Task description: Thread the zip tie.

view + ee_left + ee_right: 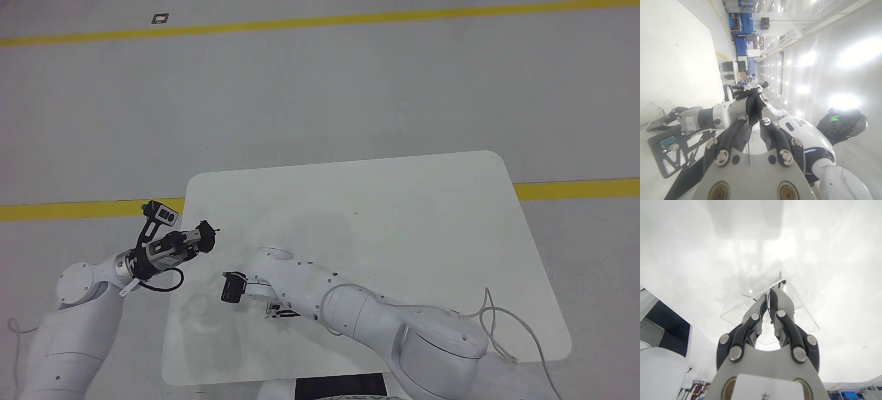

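My left gripper [208,236] hangs above the table's left edge, its black-wrapped fingertips [751,94] shut on a thin black zip tie [749,151] whose strand runs back toward the wrist. My right gripper [272,311] is low over the table's near left part, tips down inside a shallow clear tray [802,321]. Its fingers [775,302] are closed to a narrow slit on a second black zip tie [769,306]; that tie's head [783,282] lies just beyond the tips. In the left wrist view the right gripper [660,125] sits at the same tray [660,104].
The white table [400,200] is bare apart from the clear tray near its front left corner. Grey floor with yellow lines [300,22] surrounds it. A loose white cable [515,335] trails by the right arm near the table's front right edge.
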